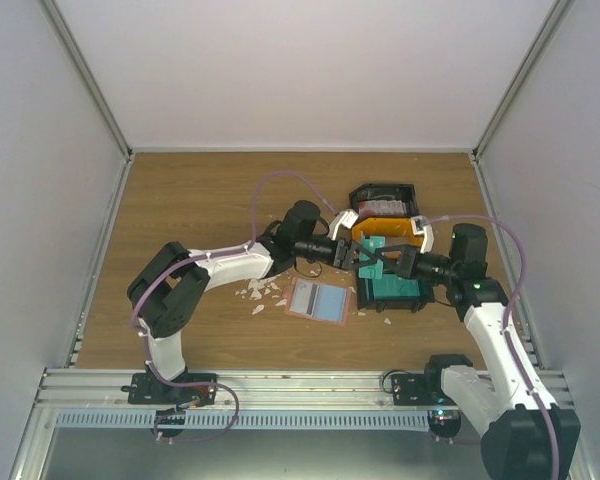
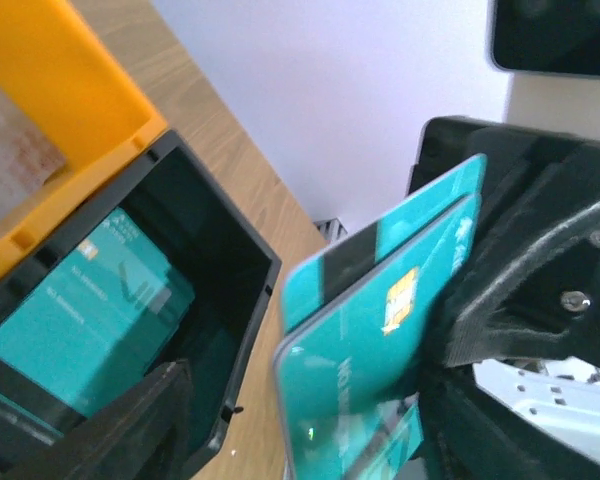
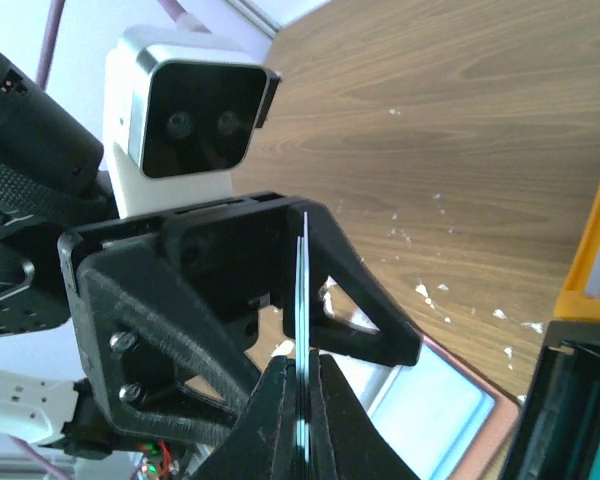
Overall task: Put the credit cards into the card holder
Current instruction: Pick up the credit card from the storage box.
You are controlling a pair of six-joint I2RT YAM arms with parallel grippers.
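Trading cards [image 2: 380,300] between grippers, judging by the layout: a mid-air hand-over or re-grip, right of centre in the top view, above the bin [image 2: 250,262] of teal spares. Pinching two teal cards edge-on with right gripper [image 3: 302,390], pads pressed together on them. Straddling the same cards with left gripper [image 1: 352,252], spread wide, with a clear gap on the lower-left side of the left wrist view. Leaves holder [image 1: 318,299] lying open on the table [image 1: 180,200], blue side up, lower centre of the top view, just left of the bin and apart from both grippers. Calls next, probably, for closing the left on the cards, freeing the right, then swinging down-frame to the holder and lining up a card edge with a slot. Reaching inward from both sides of the frame, forearms near level, wrists nose to nose over the bin.
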